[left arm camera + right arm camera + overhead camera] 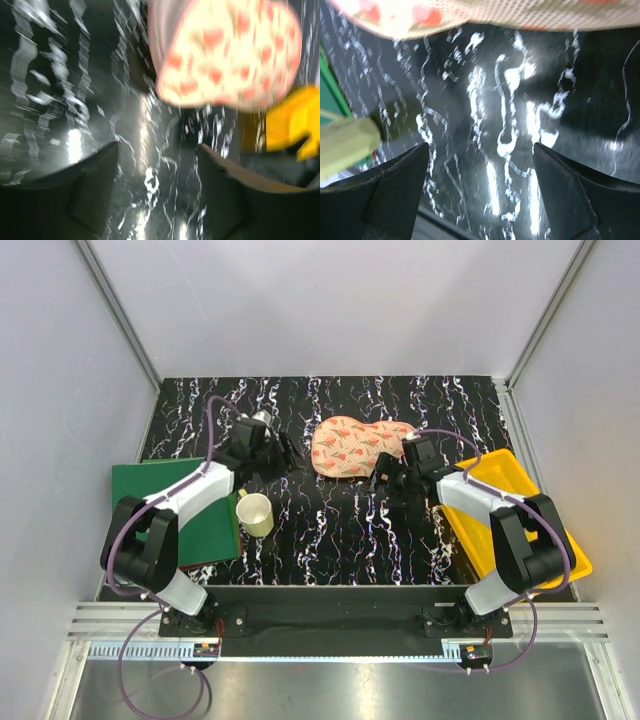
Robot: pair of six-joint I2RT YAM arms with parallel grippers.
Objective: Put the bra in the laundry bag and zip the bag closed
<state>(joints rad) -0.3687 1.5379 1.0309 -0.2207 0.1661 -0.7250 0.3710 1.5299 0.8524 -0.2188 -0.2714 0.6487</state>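
Laundry bag (358, 446) is laid lengthwise toward the table's (330, 530) far edge, flanked by the left gripper (287, 454) and nearer right gripper (383, 478), both parted and empty; no bra is seen.

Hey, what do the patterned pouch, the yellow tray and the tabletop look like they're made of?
The laundry bag: soft padded fabric, matte; woven mesh shows at its edge. The yellow tray: probably moulded plastic, smooth, uniform colour. The table: black white-veined sheet, glossy, glare streaks; real stone or printed laminate, cannot tell.
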